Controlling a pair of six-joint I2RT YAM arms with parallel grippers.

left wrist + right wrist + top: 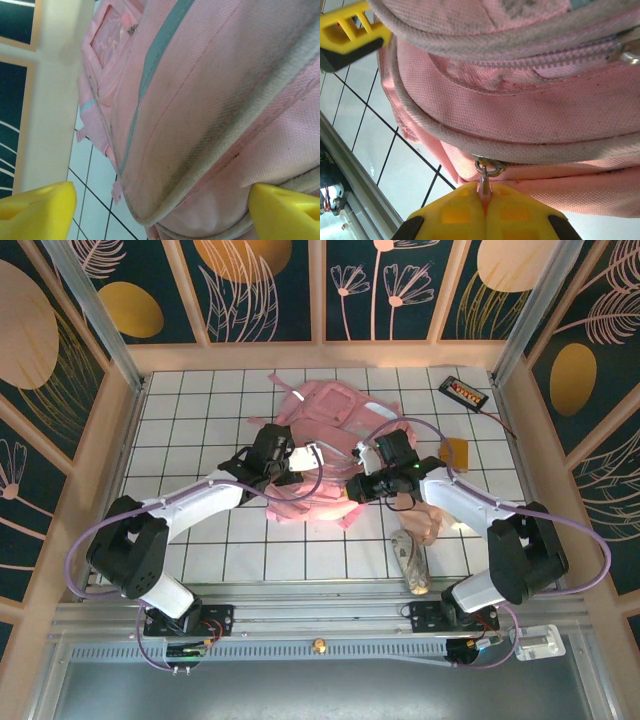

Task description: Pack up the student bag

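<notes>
**A:** How far along is the packing?

**B:** Early, by the look of it. Starting at the left, the left gripper (161, 210) is spread wide, with one yellow fingertip on each side of the bag's rounded edge. I cannot tell if it touches the fabric.

**A:** Where is the bag?

**B:** The student bag (320, 425) lies in the middle of the tiled table (190, 420), towards the far side. Its inside is hidden.

**A:** And the other arm?

**B:** The right gripper (485, 212) is pressed together, pinching a zip pull (484, 186) at the bag's near edge.

**A:** What is left?

**B:** Probably most of it. At the right, a black device (463, 392), a flat tan square (457, 452) and a soft bundle (415, 550) lie outside the bag.
</notes>
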